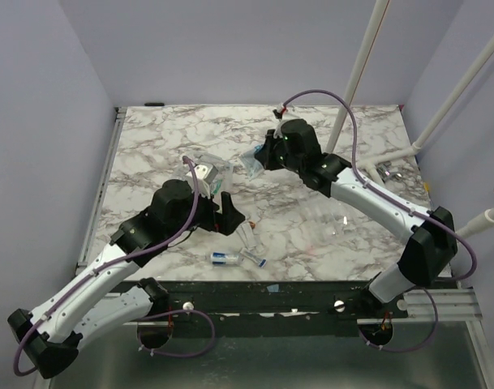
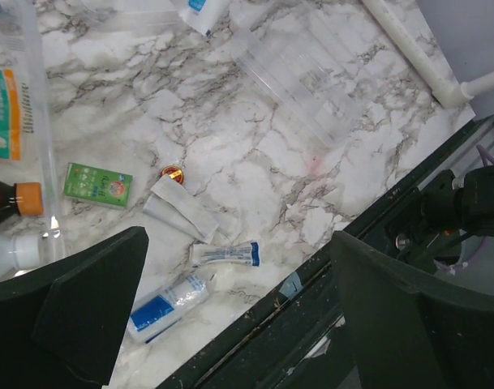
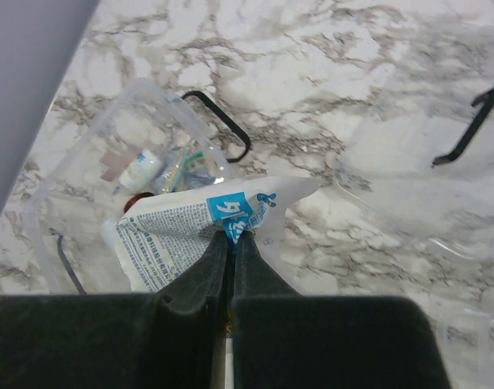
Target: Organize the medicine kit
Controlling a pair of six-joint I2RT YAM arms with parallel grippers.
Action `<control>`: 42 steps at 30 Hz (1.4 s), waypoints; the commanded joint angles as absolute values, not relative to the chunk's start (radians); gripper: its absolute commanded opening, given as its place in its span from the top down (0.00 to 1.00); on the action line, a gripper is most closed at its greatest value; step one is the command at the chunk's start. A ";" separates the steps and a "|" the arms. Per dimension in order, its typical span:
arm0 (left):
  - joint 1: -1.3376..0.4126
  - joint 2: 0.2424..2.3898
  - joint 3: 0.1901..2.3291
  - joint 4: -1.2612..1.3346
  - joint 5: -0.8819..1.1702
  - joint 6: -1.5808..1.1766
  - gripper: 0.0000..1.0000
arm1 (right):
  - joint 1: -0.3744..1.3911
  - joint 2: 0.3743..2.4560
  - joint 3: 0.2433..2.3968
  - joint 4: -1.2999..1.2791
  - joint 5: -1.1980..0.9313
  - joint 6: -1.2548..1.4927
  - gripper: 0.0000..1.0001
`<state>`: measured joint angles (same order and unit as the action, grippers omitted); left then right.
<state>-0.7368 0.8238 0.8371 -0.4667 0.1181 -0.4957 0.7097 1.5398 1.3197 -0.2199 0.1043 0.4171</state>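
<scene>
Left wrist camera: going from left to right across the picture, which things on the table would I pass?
brown bottle → green box → red cap → white tube → white pipe. The sachets, blue-and-white pack and clear tray overlap these, so they are left out.

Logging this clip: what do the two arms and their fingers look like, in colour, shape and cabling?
Both arms match: the left arm and right arm have white link shells between bulky black joint housings. A purple cable loops along each. Small green lights dot the right wrist housing. The left fingers and right fingers are broad, flat, matte black plates. No lettering is readable.
</scene>
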 commanded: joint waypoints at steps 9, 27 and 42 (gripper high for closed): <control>-0.731 0.638 0.880 -0.666 -0.101 -0.413 0.02 | 0.840 1.796 1.620 -0.209 -0.077 0.199 0.99; -0.730 0.394 0.837 -0.744 -0.173 -0.423 0.02 | 0.861 2.308 2.180 -0.532 -0.125 0.174 0.99; -0.730 0.354 0.804 -0.742 -0.179 -0.418 0.02 | 0.861 2.352 2.172 -0.513 -0.127 0.218 0.64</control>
